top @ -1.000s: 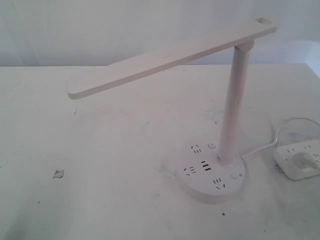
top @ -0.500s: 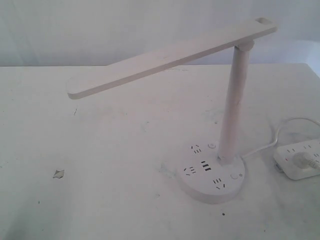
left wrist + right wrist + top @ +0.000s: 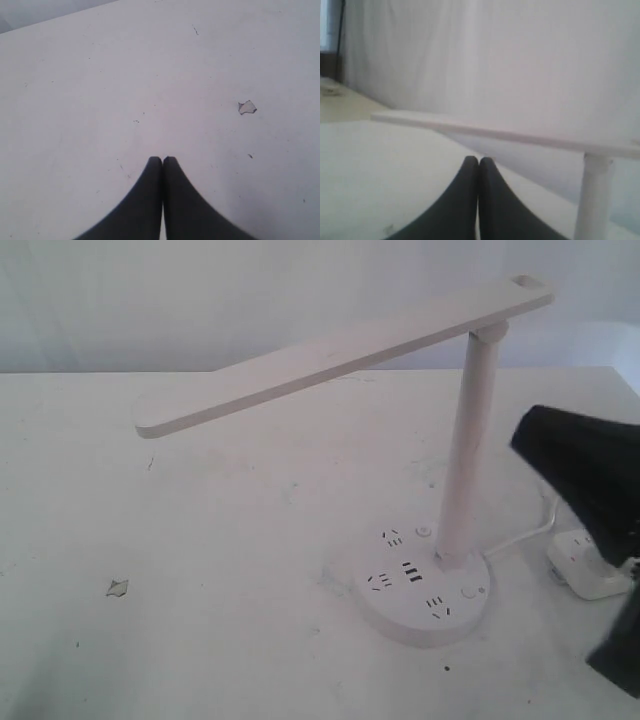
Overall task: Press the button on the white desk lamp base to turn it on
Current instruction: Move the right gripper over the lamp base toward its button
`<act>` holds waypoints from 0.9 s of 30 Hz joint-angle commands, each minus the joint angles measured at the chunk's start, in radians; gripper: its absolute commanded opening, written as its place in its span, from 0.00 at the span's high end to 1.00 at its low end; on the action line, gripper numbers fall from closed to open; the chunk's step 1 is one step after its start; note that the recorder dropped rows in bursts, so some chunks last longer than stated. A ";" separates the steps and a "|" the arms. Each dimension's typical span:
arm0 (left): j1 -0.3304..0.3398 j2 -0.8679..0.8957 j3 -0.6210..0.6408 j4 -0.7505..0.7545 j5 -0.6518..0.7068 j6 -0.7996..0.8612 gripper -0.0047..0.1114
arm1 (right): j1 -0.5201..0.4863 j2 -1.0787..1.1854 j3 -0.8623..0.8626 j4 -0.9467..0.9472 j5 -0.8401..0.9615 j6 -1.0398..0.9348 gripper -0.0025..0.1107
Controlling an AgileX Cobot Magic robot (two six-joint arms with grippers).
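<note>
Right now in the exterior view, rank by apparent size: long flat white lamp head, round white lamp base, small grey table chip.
Largest to smallest:
Long flat white lamp head
Round white lamp base
Small grey table chip
None look alike.

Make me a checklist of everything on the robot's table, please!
Surface: white table, scuffed, with small dark specks.
Job's things: white desk lamp upright, no glow seen; its round base carries two small buttons, neither touched.
Clutter: chip-like mark on the tabletop; white power strip right of the base, partly hidden by the right arm.
End effectors: left end effector shut, empty, over bare table; right end effector shut, empty, apart from the lamp.
Cables: white cable leaves the base toward the right.
Surroundings: pale curtain behind the table.
</note>
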 commanded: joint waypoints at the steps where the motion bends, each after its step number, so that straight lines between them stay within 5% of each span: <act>1: 0.003 -0.005 0.004 -0.010 0.007 -0.002 0.96 | 0.015 0.175 -0.047 -0.145 -0.014 0.160 0.98; 9: 0.003 -0.005 0.004 -0.010 0.007 -0.002 0.96 | 0.230 0.466 -0.051 -0.097 0.142 0.161 0.98; 15: 0.003 -0.005 0.004 -0.010 0.007 -0.002 0.96 | 0.467 0.638 -0.049 0.090 0.576 0.106 0.98; 27: 0.003 -0.005 0.004 -0.010 0.007 -0.002 0.96 | 0.471 0.751 -0.129 0.241 0.875 0.093 0.98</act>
